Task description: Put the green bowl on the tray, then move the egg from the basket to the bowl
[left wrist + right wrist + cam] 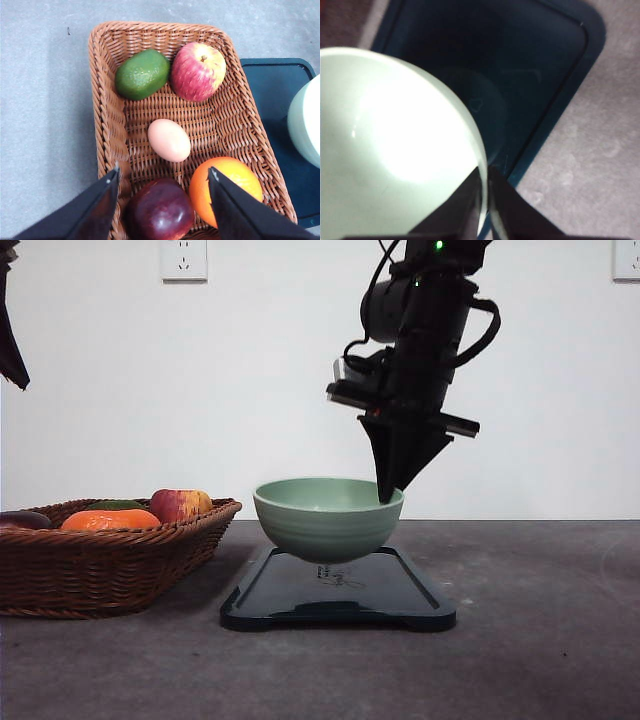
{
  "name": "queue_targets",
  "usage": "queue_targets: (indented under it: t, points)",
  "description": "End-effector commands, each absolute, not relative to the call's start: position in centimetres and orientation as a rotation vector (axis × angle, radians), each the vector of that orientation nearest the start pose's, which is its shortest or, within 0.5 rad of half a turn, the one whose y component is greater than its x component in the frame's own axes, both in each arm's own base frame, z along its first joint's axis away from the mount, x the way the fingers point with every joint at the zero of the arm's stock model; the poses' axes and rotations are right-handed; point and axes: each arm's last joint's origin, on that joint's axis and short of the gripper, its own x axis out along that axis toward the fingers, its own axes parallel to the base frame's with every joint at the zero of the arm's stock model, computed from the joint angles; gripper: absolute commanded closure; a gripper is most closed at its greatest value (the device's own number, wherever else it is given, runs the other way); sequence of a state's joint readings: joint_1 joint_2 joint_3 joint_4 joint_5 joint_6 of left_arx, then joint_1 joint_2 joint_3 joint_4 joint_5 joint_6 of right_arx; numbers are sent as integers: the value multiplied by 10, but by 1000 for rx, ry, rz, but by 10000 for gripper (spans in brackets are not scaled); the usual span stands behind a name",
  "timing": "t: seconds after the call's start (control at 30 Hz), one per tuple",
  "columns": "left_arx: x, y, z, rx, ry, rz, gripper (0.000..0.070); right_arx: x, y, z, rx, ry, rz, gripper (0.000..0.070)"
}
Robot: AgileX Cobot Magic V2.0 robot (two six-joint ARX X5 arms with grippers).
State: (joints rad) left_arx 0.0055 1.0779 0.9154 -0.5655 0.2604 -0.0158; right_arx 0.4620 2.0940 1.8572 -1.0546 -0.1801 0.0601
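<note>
Two grippers were in view. The right gripper [388, 495] was clamped on the rim of the green bowl [328, 518], which hung upright just above the tray [338, 602]. The left gripper [164, 200], jaws apart, hovered over the basket [107, 115]. The egg [169, 140] lay mid-basket, its long axis running diagonally between lime [142, 74] and orange [226, 190].

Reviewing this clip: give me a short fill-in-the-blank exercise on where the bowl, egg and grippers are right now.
1. The right gripper pinches the green bowl by its ____.
2. The bowl hangs just above the black ____.
3. The egg lies in the ____.
4. The left gripper above the basket has its fingers ____.

Missing words: rim; tray; basket; open
</note>
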Motion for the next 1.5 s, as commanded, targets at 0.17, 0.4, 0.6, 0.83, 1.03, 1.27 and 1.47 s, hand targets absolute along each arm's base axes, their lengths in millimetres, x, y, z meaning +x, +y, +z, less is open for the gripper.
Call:
queue_targets:
  t: [0.17, 0.4, 0.6, 0.83, 1.03, 1.27, 1.47]
  points:
    - [221, -6, 298, -113, 702, -240, 352, 391, 204, 224, -132, 1340, 505, 700]
    - [221, -6, 299, -113, 700, -240, 352, 392, 205, 214, -134, 1374, 497, 700]
    - [221, -6, 298, -113, 702, -240, 352, 392, 206, 214, -136, 1371, 500, 460]
    - [221, -6, 298, -113, 705, -240, 352, 392, 205, 232, -135, 1334, 509, 405]
    - [221, -6, 298, -114, 706, -240, 352, 383, 202, 268, -124, 1199, 526, 406]
    - [221, -6, 298, -113, 707, -240, 352, 360, 197, 311, -129, 980, 516, 411]
    - [221, -6, 298, -113, 703, -240, 351, 331, 185, 319, -100, 829, 546, 423]
